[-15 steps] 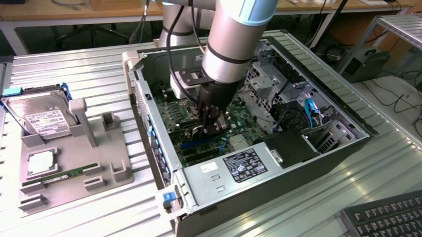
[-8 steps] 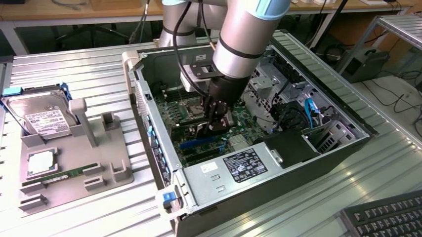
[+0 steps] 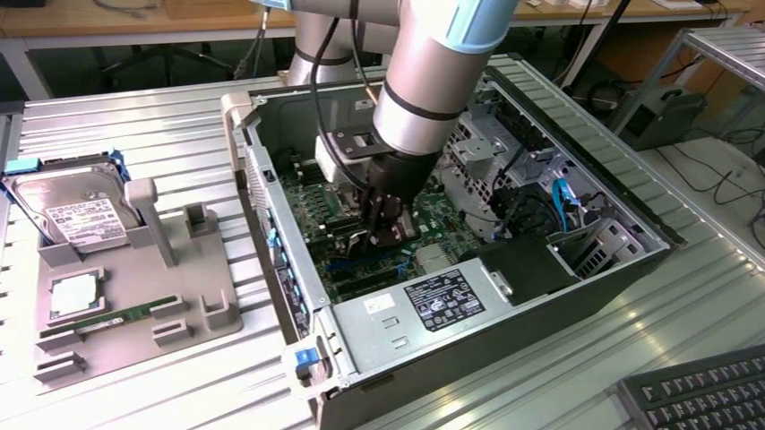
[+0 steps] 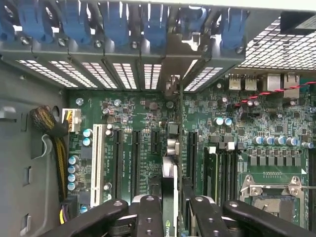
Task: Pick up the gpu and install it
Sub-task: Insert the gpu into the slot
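Note:
My gripper (image 3: pixel 385 231) reaches down inside the open computer case (image 3: pixel 256 170), just above the motherboard (image 4: pixel 276 133). It is shut on the gpu (image 4: pixel 169 180), which the wrist view shows edge-on between the two black fingers (image 4: pixel 148 217), with a green logo near the pads. The card stands upright over the black expansion slots (image 4: pixel 134 158), and its metal end bracket (image 4: pixel 173 89) reaches to the rear slot openings. I cannot tell whether the card's edge is in a slot. In the exterior view the gripper hides most of the card.
Blue slot latches (image 4: pixel 113 24) line the case's rear wall. Nearby are a white slot (image 4: pixel 97 163), a cable bundle (image 4: pixel 52 133) and the CPU socket (image 4: pixel 271 195). A power supply (image 3: pixel 449 300) fills the case's near end. The grey fixture (image 3: pixel 132 305) holds a hard drive (image 3: pixel 78 215) and a RAM stick (image 3: pixel 102 320).

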Robot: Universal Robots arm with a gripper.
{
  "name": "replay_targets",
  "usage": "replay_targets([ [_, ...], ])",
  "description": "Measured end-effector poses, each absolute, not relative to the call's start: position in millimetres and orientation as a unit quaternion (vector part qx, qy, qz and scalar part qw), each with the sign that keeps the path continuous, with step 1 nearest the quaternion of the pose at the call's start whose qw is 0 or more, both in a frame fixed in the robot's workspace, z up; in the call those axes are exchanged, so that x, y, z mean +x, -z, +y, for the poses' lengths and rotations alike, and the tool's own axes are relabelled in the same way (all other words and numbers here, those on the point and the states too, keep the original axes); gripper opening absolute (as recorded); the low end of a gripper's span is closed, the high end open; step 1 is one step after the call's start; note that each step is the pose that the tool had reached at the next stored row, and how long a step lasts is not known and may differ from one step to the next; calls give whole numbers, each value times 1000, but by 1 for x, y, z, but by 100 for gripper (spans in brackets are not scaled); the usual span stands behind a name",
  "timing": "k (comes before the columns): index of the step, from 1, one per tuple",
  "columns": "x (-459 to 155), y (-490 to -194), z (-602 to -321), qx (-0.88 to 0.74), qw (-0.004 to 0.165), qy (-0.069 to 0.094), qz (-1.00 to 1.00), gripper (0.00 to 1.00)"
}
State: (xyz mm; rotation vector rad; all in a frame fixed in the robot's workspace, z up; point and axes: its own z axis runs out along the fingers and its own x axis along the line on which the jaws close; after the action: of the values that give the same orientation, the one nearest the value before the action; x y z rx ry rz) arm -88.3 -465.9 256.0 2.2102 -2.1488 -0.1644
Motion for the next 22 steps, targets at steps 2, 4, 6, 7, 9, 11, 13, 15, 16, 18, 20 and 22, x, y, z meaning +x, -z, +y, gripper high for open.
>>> replay_targets([
  [2, -88, -257, -466, 716, 27, 53, -696, 34],
  [4, -88, -265, -466, 716, 27, 53, -696, 34],
  [6, -88, -275, -466, 716, 27, 53, -696, 34],
  [7, -88, -279, -466, 716, 27, 53, -696, 34],
  [9, -88, -287, -466, 716, 27, 53, -696, 34],
  [11, -90, -290, -466, 716, 24, 51, -696, 32],
  [13, -93, -290, -466, 716, 19, 46, -696, 26],
  [15, -96, -290, -466, 717, 12, 39, -696, 13],
  [16, -98, -289, -466, 717, 10, 37, -696, 13],
  [18, -104, -289, -465, 717, 6, 33, -696, 11],
  [20, -106, -289, -462, 717, 6, 33, -696, 11],
  [22, -106, -289, -461, 717, 6, 33, -696, 11],
])
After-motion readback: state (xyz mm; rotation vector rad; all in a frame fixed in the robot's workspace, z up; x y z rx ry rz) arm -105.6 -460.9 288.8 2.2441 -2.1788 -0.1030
